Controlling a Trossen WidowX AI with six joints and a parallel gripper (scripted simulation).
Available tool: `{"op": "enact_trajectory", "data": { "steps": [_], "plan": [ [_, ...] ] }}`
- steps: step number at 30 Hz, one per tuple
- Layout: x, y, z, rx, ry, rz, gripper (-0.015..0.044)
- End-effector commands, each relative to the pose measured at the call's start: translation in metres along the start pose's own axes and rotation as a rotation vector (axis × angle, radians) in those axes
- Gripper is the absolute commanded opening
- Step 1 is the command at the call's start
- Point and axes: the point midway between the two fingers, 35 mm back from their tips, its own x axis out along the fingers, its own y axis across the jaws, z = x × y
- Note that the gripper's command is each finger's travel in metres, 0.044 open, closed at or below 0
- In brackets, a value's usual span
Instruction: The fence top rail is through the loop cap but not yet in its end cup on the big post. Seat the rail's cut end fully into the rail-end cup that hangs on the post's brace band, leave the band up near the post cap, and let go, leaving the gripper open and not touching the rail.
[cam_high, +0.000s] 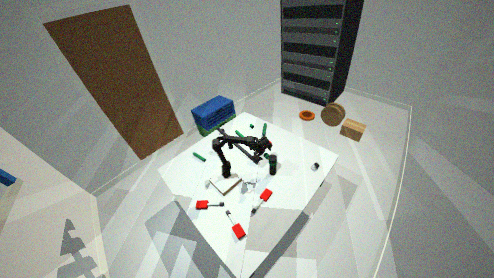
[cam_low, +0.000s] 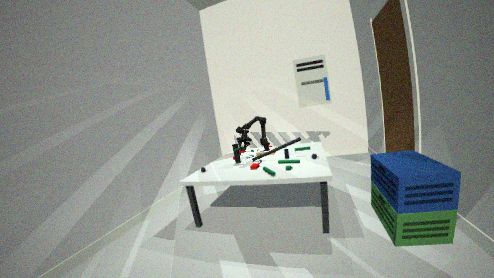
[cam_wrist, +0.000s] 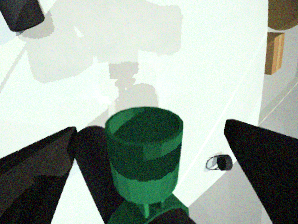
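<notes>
My gripper is open and empty above the big post, its fingers on either side of the green rail-end cup. The cup's open mouth faces up the wrist view. It hangs on the green brace band, near the black post cap at the bottom edge. The black big post stands upright. The black rail slopes down toward the post. Its low end, seemingly the black cylinder end at the wrist view's top left, is outside the cup. The loop cap is too small to make out.
Red-handled tools lie at the front of the table. Green rods lie around the rail's far side. A small dark cap lies right of the post.
</notes>
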Motion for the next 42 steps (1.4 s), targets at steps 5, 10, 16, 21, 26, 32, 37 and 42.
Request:
{"op": "enact_trajectory", "data": {
  "steps": [5,10,16,21,26,32,37,42],
  "plan": [
    [0.015,0.003,0.0,0.007,0.001,0.007,0.044],
    [0.023,0.003,0.001,0.007,0.001,0.006,0.044],
    [0.03,0.004,0.001,0.007,0.001,0.006,0.044],
    [0.03,0.004,0.001,0.007,0.001,0.006,0.0335],
    [0.03,0.004,0.001,0.007,0.001,0.006,0.0204],
    [0.03,0.004,0.001,0.007,0.001,0.006,0.0085],
    [0.028,0.006,0.001,-0.019,-0.014,0.006,0.0],
    [0.027,0.009,0.001,-0.053,-0.033,0.007,0.0]
  ]
}}
